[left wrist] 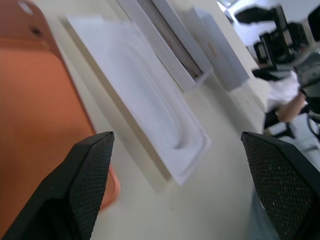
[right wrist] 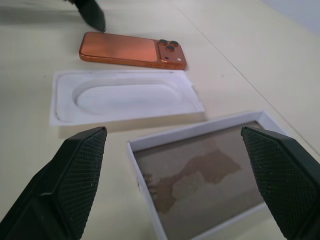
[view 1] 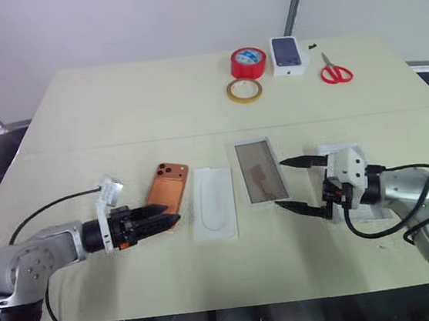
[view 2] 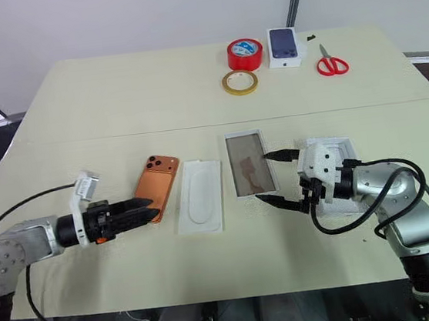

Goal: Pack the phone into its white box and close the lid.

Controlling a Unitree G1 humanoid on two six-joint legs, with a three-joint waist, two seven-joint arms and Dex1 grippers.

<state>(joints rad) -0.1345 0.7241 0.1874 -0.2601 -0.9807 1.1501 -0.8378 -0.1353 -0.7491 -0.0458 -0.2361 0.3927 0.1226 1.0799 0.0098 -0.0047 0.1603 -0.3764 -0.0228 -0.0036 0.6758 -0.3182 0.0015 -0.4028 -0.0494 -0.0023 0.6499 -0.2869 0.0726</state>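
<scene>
Nearest the robot, the left hand [view 1: 163, 217] lies low over the table [view 1: 116, 117] with its 2 black fingers spread wide and holding nothing, its tips at the near end of the phone [view 1: 168, 186]; contact cannot be judged. The right hand [view 1: 304, 185] is also spread wide and empty, its fingers just beside the right edge of the white box [view 1: 260, 171]. The phone lies flat, back up, its 3 lenses at the far end. Between the phone and the white box lies a flat white insert [view 1: 213, 203] with a phone-shaped recess. The lid [view 2: 330, 172] sits just right of the white box, partly hidden behind the right hand. At the far edge stand a red tape roll [view 1: 248, 62], a yellow tape ring [view 1: 244, 90], a small printed box [view 1: 288, 54] and red scissors [view 1: 335, 71]
</scene>
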